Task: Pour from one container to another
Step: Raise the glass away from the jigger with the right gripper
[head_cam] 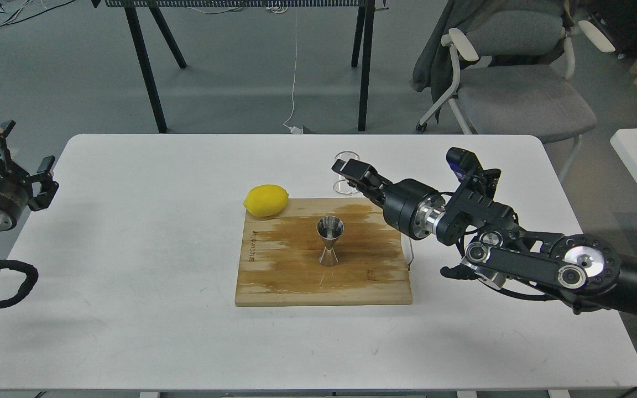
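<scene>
The clear glass cup is held upright in my right gripper, which is shut on its side. It hangs just beyond the far edge of the wooden cutting board, to the right of and behind the steel jigger. The jigger stands upright at the middle of the board, its open top cone facing up. My left gripper is at the far left edge of the view, off the table's left side, open and holding nothing.
A yellow lemon lies at the board's far left corner. The board looks wet across its middle. The white table carries the board. A grey chair and black table legs stand beyond it.
</scene>
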Motion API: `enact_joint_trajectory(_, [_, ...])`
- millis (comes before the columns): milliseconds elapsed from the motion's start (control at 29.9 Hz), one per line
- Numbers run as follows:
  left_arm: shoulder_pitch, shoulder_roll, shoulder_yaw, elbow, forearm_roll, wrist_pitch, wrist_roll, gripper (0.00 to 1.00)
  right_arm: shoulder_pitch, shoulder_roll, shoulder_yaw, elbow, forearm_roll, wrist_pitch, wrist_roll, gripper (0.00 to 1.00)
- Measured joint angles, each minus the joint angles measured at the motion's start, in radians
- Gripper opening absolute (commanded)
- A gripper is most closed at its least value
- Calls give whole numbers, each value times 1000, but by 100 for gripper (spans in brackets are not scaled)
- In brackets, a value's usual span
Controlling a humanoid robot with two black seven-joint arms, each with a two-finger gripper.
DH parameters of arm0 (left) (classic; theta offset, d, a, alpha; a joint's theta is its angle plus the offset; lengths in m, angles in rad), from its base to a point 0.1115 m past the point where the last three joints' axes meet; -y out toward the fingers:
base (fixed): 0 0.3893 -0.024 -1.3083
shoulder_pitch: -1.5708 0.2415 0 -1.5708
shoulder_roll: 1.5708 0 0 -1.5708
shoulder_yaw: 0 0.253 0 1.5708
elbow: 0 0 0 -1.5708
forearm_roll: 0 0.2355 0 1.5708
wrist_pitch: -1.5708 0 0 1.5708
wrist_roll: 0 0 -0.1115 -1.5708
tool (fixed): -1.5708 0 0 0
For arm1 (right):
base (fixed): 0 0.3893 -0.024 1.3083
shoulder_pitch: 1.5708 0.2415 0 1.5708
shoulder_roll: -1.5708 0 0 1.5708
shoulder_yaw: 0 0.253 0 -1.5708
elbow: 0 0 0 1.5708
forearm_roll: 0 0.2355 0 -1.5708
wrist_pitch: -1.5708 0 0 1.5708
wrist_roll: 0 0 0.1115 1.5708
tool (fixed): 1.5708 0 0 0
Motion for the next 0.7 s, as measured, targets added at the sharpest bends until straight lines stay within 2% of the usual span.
enact_joint_trajectory(234, [1, -6, -2, 0, 0, 0, 0, 89, -145, -20, 306, 19, 234, 0, 1, 33])
enact_joint_trajectory(401, [1, -6, -2, 0, 0, 0, 0, 89, -360, 3, 631, 22, 401, -1, 26, 33])
enact_joint_trajectory(501, [1, -6, -3, 0, 0, 0, 0, 89, -525, 60, 838, 29, 496, 1, 45, 33])
enact_joint_trajectory(702, [1, -6, -3, 0, -1, 0, 0, 89, -775, 220, 1176, 23, 706, 5, 48, 33])
